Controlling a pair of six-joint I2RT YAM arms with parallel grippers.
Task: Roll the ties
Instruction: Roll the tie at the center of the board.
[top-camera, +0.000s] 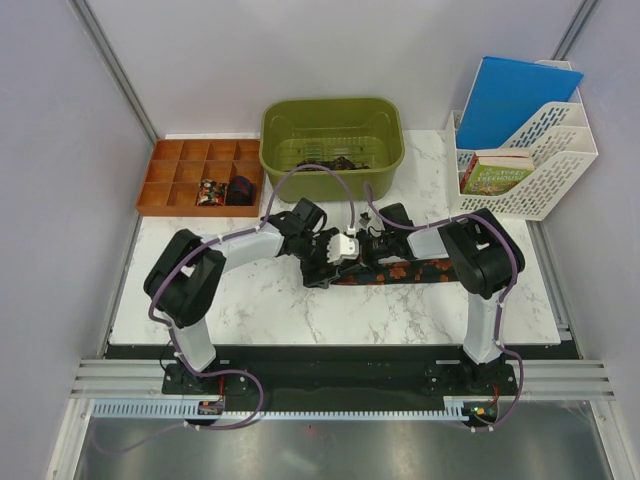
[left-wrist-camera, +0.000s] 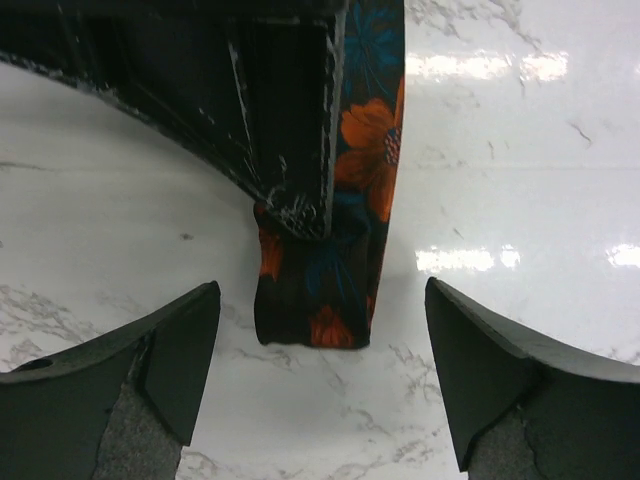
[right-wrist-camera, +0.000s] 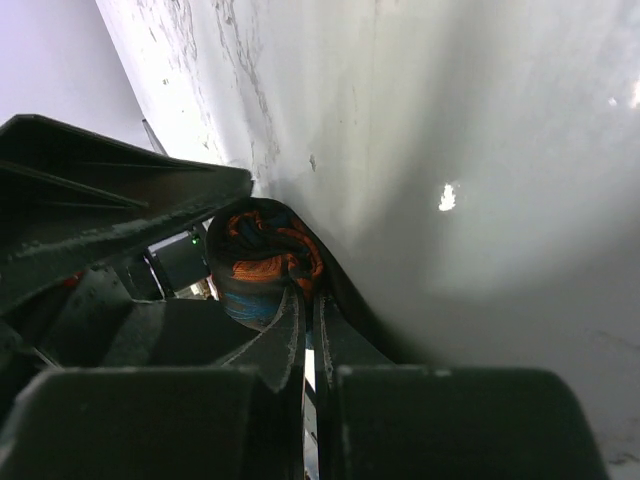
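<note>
At frame centre, right gripper (right-wrist-camera: 305, 300) clamps the tie (left-wrist-camera: 362, 150) fold, apparently anchoring the roll; left gripper (left-wrist-camera: 322, 288) straddles it, jaws apart.

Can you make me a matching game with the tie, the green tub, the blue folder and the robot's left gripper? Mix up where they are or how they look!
Things:
1. tie
2. green tub
3. blue folder
4. left gripper

Place or state:
A. standing in the white rack
B. wide open
C. lying on the table
D. at the back, in the middle

Pairs: 1-C, 2-D, 3-A, 4-B
</note>
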